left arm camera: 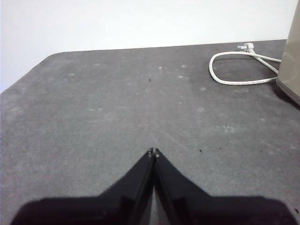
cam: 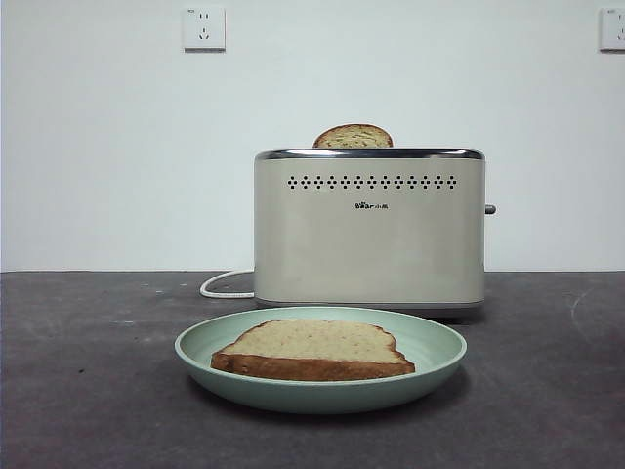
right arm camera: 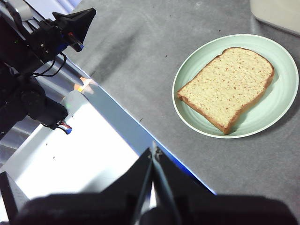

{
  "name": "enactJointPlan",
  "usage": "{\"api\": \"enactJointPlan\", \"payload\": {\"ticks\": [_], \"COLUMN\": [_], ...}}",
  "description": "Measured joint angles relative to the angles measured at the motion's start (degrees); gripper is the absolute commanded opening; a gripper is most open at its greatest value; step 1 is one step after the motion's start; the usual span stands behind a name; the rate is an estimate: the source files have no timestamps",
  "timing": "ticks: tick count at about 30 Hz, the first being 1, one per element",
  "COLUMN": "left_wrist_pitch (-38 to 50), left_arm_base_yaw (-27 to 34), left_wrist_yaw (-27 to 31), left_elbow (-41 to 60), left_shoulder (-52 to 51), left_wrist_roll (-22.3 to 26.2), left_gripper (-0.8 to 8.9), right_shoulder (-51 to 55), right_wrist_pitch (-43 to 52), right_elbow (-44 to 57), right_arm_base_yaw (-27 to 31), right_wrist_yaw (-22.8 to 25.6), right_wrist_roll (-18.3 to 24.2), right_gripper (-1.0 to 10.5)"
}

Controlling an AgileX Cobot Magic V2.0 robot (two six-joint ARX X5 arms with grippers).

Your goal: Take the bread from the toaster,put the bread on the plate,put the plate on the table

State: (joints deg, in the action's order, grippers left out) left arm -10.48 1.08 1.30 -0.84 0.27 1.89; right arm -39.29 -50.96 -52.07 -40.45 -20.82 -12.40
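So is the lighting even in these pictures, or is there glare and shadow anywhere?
Front view: soft, even light; the plate casts a faint shadow on the table, and the toaster shows a bright sheen on its chrome top. Right wrist view: a blown-out white patch past the table's edge; the bread is sharp. Left wrist view: flat light, with the left gripper slightly soft.

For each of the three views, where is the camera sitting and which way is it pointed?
Front view: low at table height, level at the plate, the bread slice on it and the toaster; no arm shows.
Left wrist view: above bare table, facing the white cord and a toaster edge; left tool shut.
Right wrist view: high over the table's edge, looking down at the plate; right tool shut.
Shared: front and right wrist views show plate and slice.
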Motion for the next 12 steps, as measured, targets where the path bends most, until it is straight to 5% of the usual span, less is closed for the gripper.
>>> {"api": "enactJointPlan", "payload": {"ticks": [7,12], "left_wrist_pitch": [0.0,0.0], "left_arm_base_yaw": [0.0,0.0], "left_wrist_yaw": [0.0,0.0], "left_elbow": [0.0,0.0], "left_shoulder": [0.0,0.0], "left_wrist_roll": [0.0,0.0], "left_gripper": [-0.04,-0.04], "right_shoulder": [1.1,4.3], "right_wrist_pitch": [0.0,-0.1], "right_elbow": [0.0,0.0], "right_arm_base_yaw": [0.9,9.7], "right_wrist_yaw": [11.0,12.3], "right_wrist_roll": [3.6,4.3], "right_gripper": [0.0,0.0]}}
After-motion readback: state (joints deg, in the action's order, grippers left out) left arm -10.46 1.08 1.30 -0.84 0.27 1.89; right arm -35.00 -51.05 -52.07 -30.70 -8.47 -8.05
